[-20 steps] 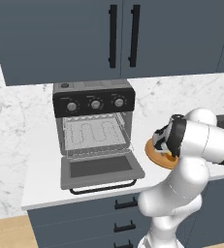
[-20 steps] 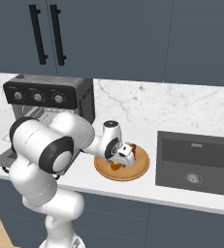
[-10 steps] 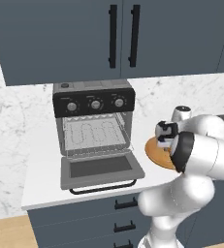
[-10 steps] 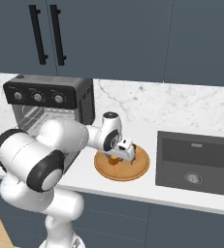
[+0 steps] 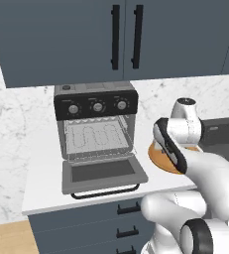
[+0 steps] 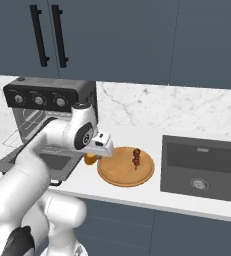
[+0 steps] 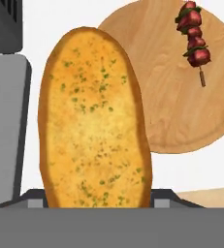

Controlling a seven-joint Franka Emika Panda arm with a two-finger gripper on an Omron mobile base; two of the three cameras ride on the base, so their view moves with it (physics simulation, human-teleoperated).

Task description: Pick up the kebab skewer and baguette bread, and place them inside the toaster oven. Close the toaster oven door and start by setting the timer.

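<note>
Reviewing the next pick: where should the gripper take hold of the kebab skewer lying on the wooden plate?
Grip the kebab skewer from above, across its row of meat chunks. It lies flat on the wooden plate, so the bare stick end offers less to pinch.

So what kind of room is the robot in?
It looks like a kitchen. There is a toaster oven with its door open on a white counter, a dark sink set into that counter, and dark blue cupboards on the wall above.
</note>
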